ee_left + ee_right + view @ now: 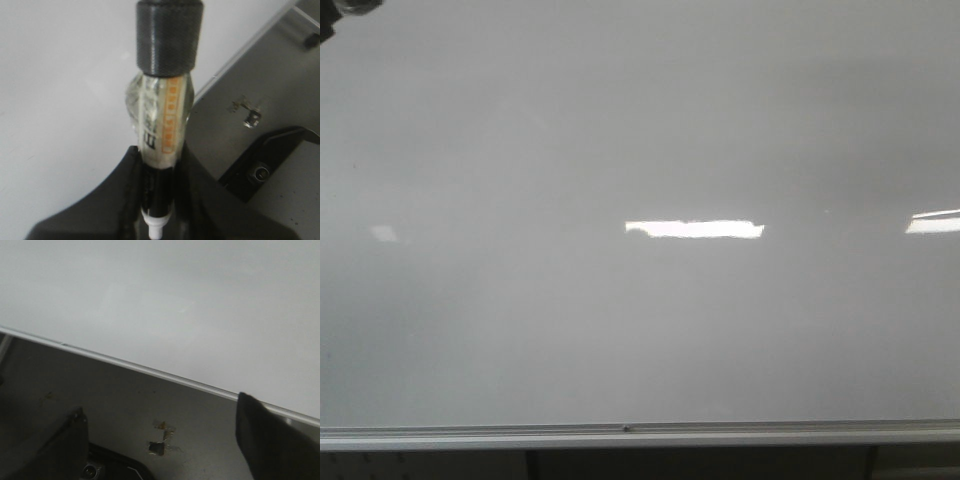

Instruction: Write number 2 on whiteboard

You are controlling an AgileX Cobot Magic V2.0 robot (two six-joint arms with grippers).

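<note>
Whiteboard (640, 150) is filling almost the whole front view, glossy pale grey, with its silver bottom rail (640, 434) running along the near edge. Two bright white light reflections (694, 229) are showing on the surface, one near the centre and one at the right edge. No digit is showing anywhere on the board; the surface is reading blank in all three views.

A grey metal surface (125, 410) is lying beside the board's rail in both wrist views, scuffed, with a small chipped patch (161, 437).

Left gripper (157, 220) is pinching a marker (162, 115) between its dark fingers (115, 200). The marker is standing along the gripper's axis, black knurled cap (169, 35) away from the fingers, clear barrel wrapped in what looks like tape. An orange label strip (172, 112) with printed characters is running down the barrel; the writing is too blurred to read, and no brand is legible. A white collar (156, 222) is sitting low between the fingers.

Right gripper (160, 440) is holding nothing, its two dark fingers (265, 440) spread wide apart over the metal surface, near the rail.
</note>
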